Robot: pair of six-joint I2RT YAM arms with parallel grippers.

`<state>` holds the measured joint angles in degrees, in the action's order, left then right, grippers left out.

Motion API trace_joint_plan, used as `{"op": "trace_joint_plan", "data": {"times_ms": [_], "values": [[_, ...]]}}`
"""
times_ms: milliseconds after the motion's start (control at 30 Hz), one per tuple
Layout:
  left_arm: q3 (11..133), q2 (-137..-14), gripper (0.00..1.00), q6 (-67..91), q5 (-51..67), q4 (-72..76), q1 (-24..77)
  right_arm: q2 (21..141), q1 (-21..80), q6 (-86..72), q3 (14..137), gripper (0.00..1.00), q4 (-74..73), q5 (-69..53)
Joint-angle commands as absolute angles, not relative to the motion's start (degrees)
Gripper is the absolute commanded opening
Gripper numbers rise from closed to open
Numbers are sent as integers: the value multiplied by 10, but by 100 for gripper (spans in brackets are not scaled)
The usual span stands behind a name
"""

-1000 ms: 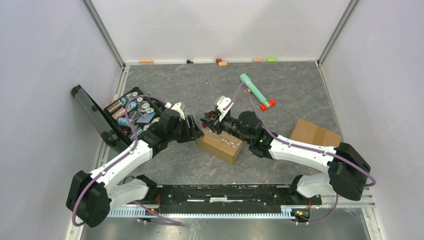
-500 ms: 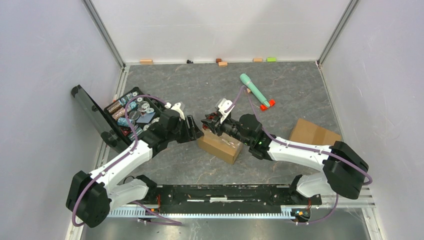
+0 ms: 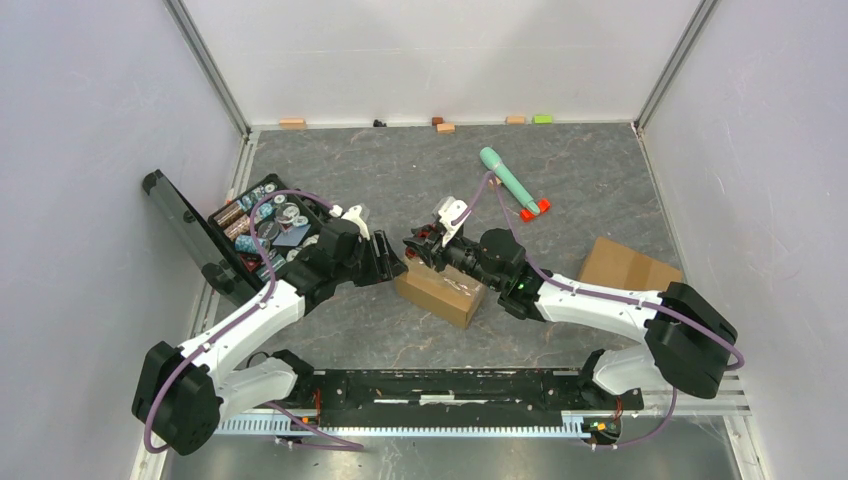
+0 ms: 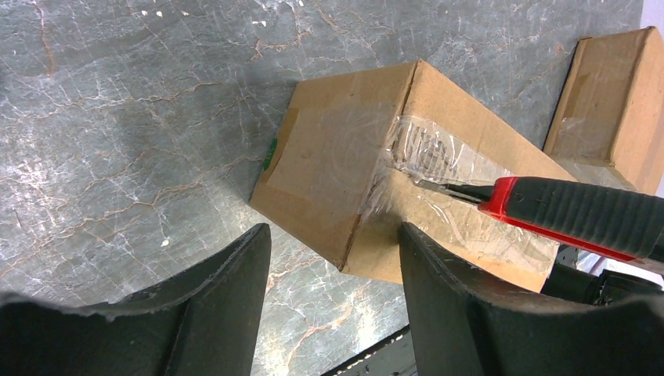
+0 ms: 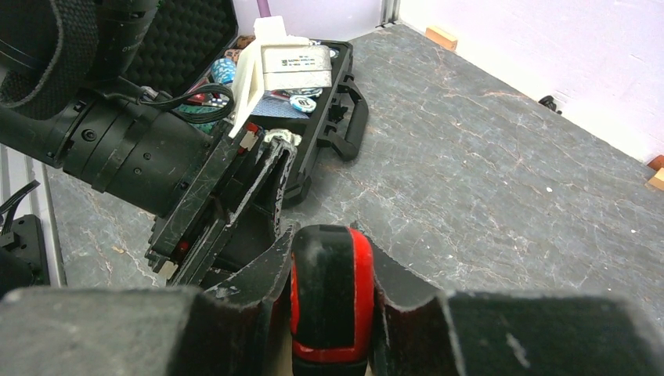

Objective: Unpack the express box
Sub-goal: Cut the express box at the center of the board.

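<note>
**Top view:** express box (image 3: 441,288) lies mid-table (image 3: 560,180), just ahead of both wrists. Left hand (image 3: 392,264) is at the box's left end. Right hand (image 3: 413,246) is over its far-left corner, and the 2 hands nearly meet. Both hands' fingers show here, but grip can't be read from above. A 2nd box (image 3: 630,267) sits well apart to the right. An open tool case (image 3: 262,228) is at left, partly covered by the left arm. A green pen-like thing (image 3: 510,183) w/ an orange end lies further back.

**Left wrist:** the left hand's fingers (image 4: 223,298) stand wide apart w/ nothing between them. The box's near corner shows beyond the gap; touching or not, can't tell. Clear tape (image 4: 442,153) runs across the box top, blurred by glare. The knife (image 4: 579,210), red & black handle, comes in from the right & is cut off by the frame edge. Its thin blade (image 4: 438,186) has its tip on the tape.

**Right wrist:** the right hand's 2 fingers are clamped on the knife handle, seen butt-on. Blade & box are hidden behind it. The left arm's wrist fills the left side, w/ the case behind it.
</note>
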<state>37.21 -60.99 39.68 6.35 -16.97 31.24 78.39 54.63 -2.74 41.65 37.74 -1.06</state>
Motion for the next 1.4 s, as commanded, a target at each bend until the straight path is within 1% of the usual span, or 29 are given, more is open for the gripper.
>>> {"op": "trace_joint_plan", "data": {"times_ms": [0,433,667,1067,1367], "values": [[358,-622,66,392,26,-238,308,784,542,-23,439,0,414,-4],[363,-632,66,391,30,-236,308,809,536,-35,453,0,417,-15],[364,-634,67,393,28,-235,308,802,535,-42,431,0,402,-18],[366,-637,66,408,28,-231,308,769,533,-41,384,0,351,-13],[364,-628,66,421,11,-232,308,740,532,-29,400,0,259,-8]]}}
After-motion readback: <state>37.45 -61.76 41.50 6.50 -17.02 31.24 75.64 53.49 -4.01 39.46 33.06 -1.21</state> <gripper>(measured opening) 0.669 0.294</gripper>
